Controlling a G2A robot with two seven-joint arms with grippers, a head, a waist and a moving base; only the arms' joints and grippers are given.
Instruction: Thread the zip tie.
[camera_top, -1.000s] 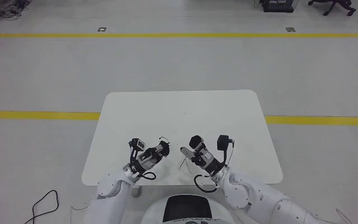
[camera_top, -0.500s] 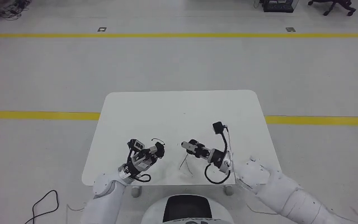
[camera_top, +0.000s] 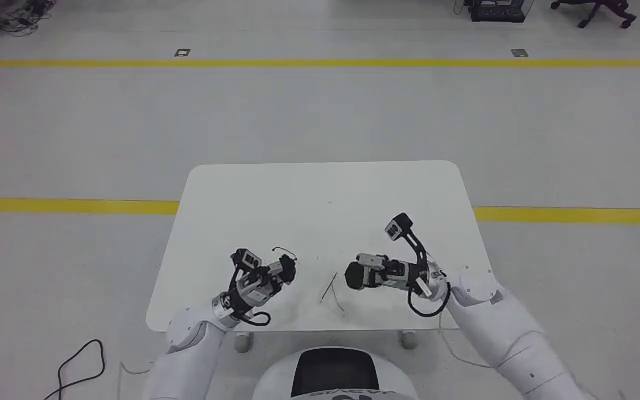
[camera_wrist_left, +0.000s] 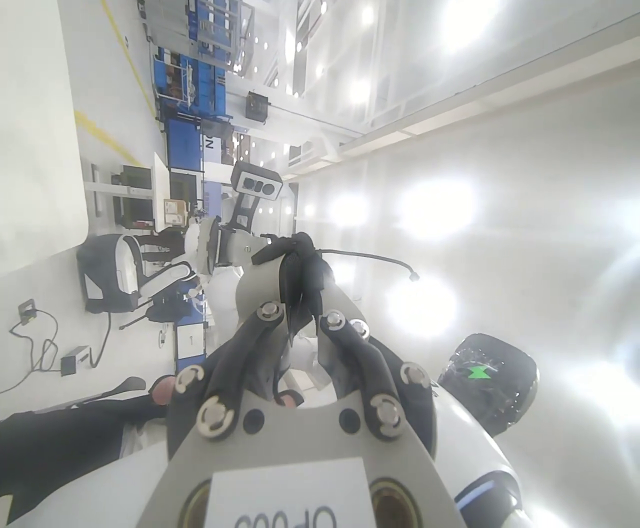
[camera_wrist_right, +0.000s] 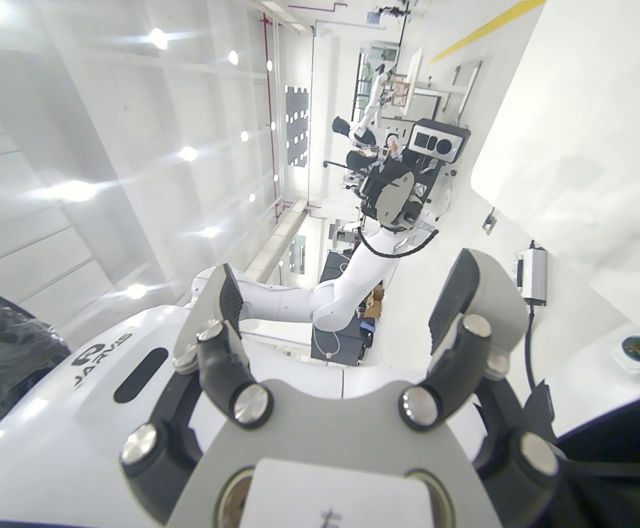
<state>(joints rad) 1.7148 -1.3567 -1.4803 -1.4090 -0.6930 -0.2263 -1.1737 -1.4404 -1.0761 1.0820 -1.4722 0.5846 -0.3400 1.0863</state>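
The left gripper (camera_wrist_left: 300, 272) is clenching its jaws on the zip tie (camera_wrist_left: 372, 257); the tie's black strand is curving out past the fingertips and ending in a small block in the air. The right gripper (camera_wrist_right: 345, 272) is holding its jaws released and spread wide, the ribbed pads (camera_wrist_right: 450, 295) facing each other across the gap. Both grippers are hanging over the near half of the table (camera_top: 330, 200); the left one is sitting toward the table's near left corner, the right one toward its near right, pointing across at the left. Between them a thin dark strand (camera_top: 328, 290) is lying on the table, close to its near edge and apart from both grippers; whether it is a second tie I cannot tell.
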